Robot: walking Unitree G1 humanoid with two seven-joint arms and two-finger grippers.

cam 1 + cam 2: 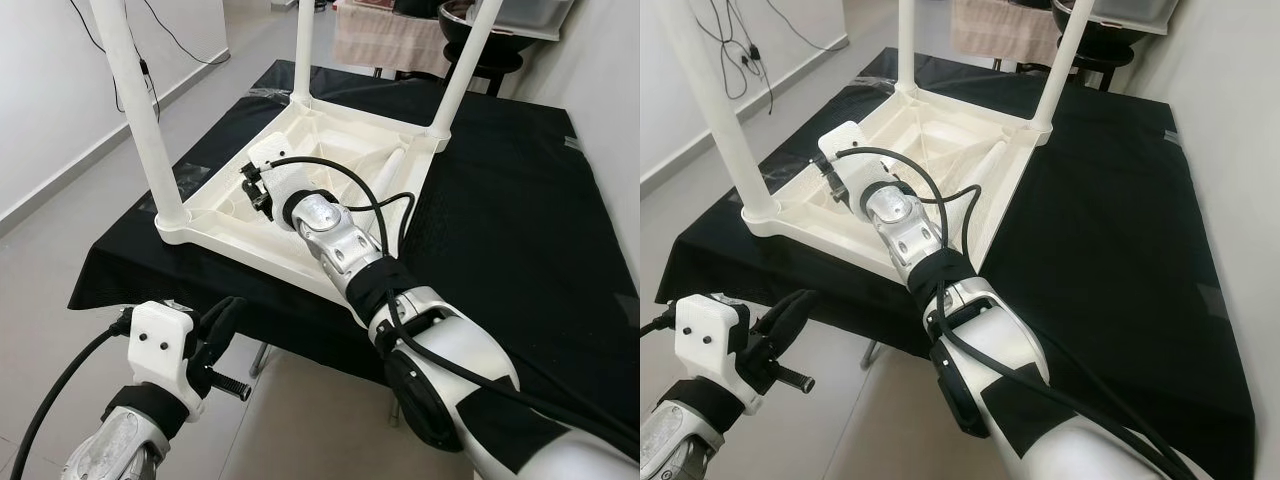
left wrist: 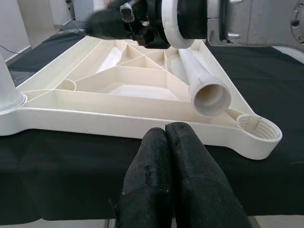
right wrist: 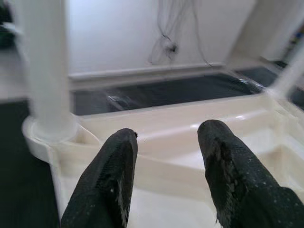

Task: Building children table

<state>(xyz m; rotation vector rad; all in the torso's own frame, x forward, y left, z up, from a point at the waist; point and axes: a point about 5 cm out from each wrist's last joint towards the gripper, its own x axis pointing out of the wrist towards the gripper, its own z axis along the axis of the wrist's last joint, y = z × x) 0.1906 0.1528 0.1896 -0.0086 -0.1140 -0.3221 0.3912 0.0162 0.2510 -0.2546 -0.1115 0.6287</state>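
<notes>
Left gripper nearest, fingers pressed together and empty, right gripper spread open over upturned white table, loose leg lying inside, black cloth beneath.

Upright legs cut off above; loose leg perhaps partly behind arm.

My right gripper, fingers apart, hovers above upturned tabletop; ribs w/ loose leg lying across block low moves. Three upright legs fence corners. Near empty socket is free. Black cloth to right is open.
</notes>
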